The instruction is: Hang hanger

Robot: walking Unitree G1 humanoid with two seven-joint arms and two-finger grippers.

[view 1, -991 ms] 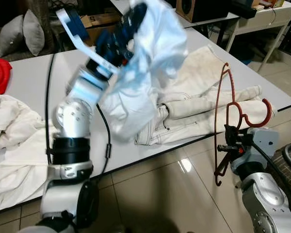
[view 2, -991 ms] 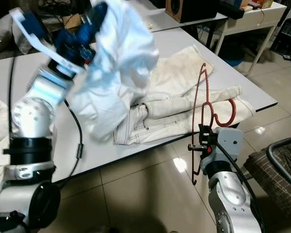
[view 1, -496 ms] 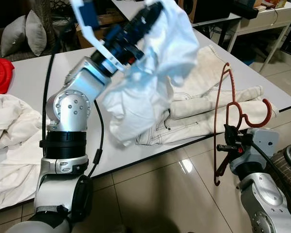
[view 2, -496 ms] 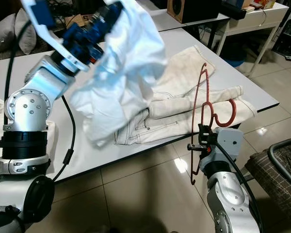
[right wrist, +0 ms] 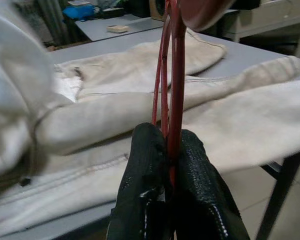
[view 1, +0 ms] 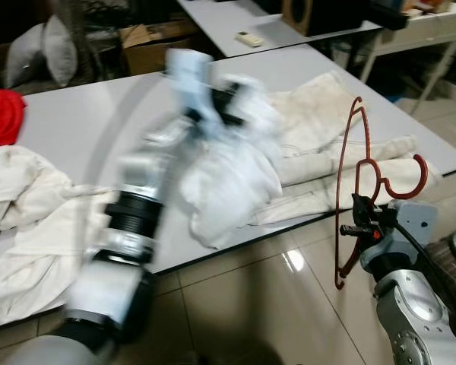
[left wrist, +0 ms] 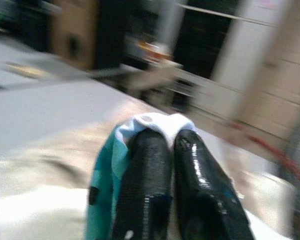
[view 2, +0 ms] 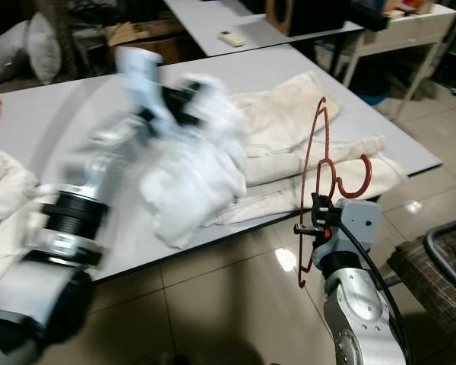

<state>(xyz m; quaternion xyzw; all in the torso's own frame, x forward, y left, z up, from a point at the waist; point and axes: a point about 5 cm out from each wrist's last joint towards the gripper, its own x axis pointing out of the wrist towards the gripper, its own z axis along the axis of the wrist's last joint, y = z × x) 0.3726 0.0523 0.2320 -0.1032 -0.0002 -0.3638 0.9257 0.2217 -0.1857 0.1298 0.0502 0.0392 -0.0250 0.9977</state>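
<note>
our right hand [view 1: 359,228] is closed on the red hanger [view 1: 357,171], held upright just off the bench [view 1: 76,125] edge beside the cream trousers [view 1: 319,163]; our left hand [left wrist: 171,150], blurred in motion, is clamped on a white garment [view 1: 228,179] above the bench. we judge the step in hand to be bringing garment and hanger together, with no rail visible. the next move calls for steadying the left arm and finding the garment's opening so the hanger can be threaded in without snagging the trousers.
</note>
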